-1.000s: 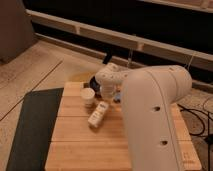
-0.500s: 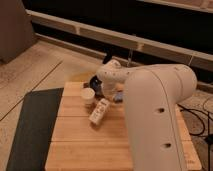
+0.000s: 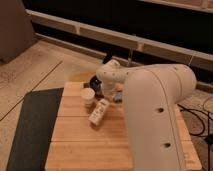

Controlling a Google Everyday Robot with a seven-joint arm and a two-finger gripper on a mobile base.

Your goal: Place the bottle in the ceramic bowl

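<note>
Bottle held up off the table, gripper shut and mostly hidden.

The bottle [image 3: 99, 111] hangs tilted in the gripper above the wooden table [image 3: 80, 145], long axis running near-left to far-right. Just beyond it stands a cream cup [image 3: 87, 94]. Further back, the ceramic bowl [image 3: 94, 82] is half hidden by the arm [image 3: 150, 105]; the gripper [image 3: 103, 91] beside it has its fingers closed on the bottle.

A single camera looks down from behind and above the robot's arm [image 3: 155, 115], which fills the near right. It faces forward over the wooden worktop [image 3: 80, 145]; the pincer [image 3: 100, 90] sits mid-frame, closed, with floor and wall beyond.
</note>
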